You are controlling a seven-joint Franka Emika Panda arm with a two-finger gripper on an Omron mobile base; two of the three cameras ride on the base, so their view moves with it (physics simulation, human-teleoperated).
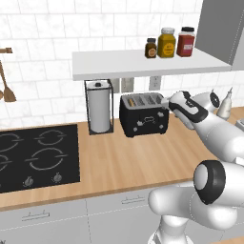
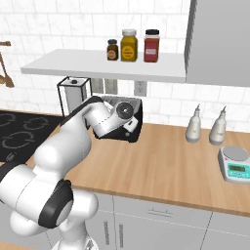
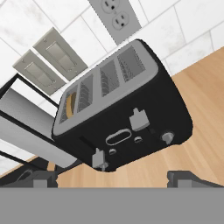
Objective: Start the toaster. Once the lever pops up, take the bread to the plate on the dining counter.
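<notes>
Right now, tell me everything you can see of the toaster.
The toaster is a black boxy unit with a silver top cut by four slots. Tan bread sits low in one end slot. Its front carries two pale levers, one higher than the other, an oval badge and small knobs. It stands upright on the wood counter by the tiled wall, below the shelf, right of the paper towel holder. The open gripper faces it, not touching.

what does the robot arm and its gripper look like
The arm is glossy white, built of rounded, bulbous segments with dark grey to black bands at the joints. Its hand is white with a black underside and a round dark cap on the wrist. The gripper has two small dark grey, blocky finger tips. No cables or markings are visible.
</notes>
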